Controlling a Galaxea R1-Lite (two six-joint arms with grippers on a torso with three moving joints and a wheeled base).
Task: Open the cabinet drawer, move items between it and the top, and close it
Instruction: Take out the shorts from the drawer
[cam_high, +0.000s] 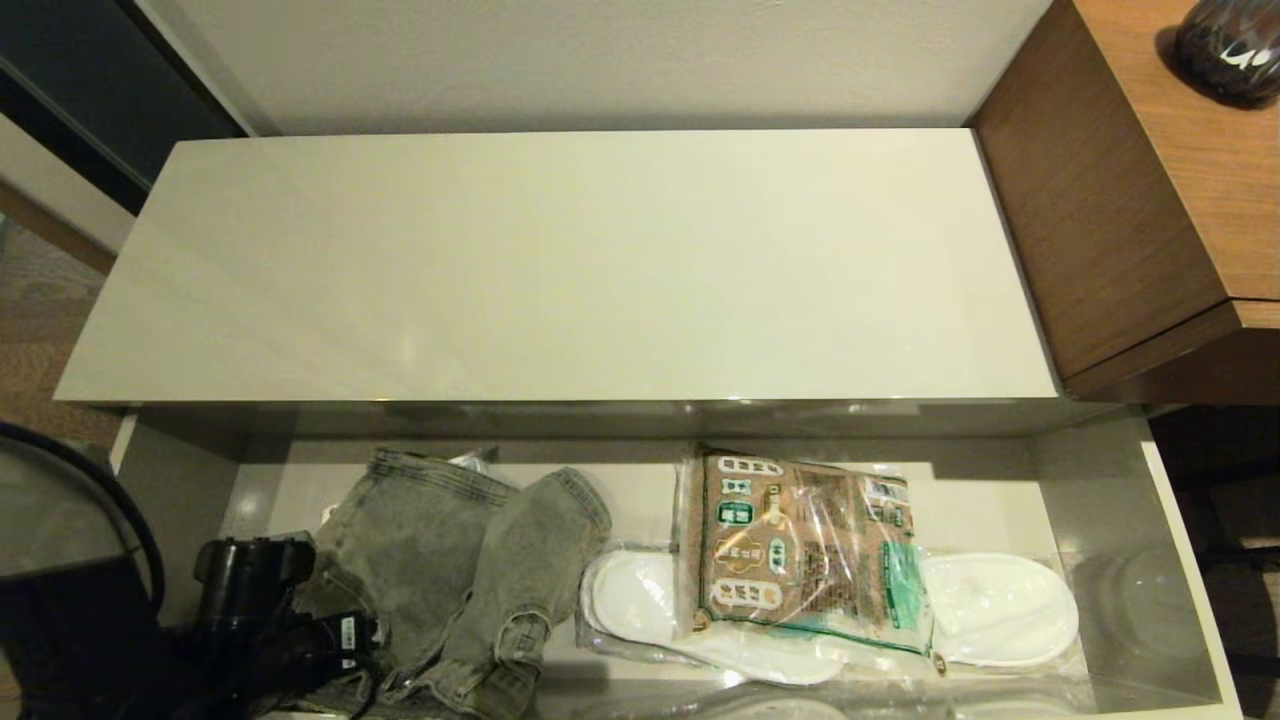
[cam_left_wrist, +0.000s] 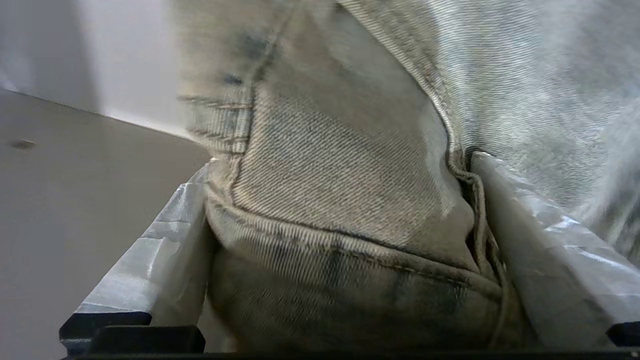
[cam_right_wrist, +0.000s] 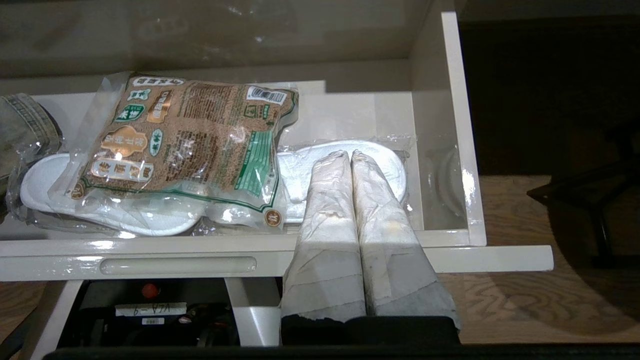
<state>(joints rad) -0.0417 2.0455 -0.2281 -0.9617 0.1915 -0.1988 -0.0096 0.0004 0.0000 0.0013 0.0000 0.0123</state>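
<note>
The cabinet drawer (cam_high: 1180, 560) stands pulled out below the bare glossy top (cam_high: 560, 270). Faded grey jeans (cam_high: 470, 560) lie crumpled at the drawer's left end. My left gripper (cam_high: 340, 640) reaches into them from the near left corner. In the left wrist view a thick fold of jeans (cam_left_wrist: 340, 210) fills the gap of that gripper (cam_left_wrist: 340, 162), and both fingers press on it. The clear packet (cam_high: 790, 550) with brown contents lies mid-drawer on the slippers. My right gripper (cam_right_wrist: 350, 155) is shut and empty, above the drawer's front right, near the packet (cam_right_wrist: 185, 145).
White slippers (cam_high: 1000, 610) in clear plastic lie under and right of the packet. The brown wood-grain desk (cam_high: 1100, 200) stands at the cabinet's right end, with a dark vase (cam_high: 1225, 45) on it. The drawer front (cam_right_wrist: 500, 257) has a slim notch (cam_right_wrist: 175, 265).
</note>
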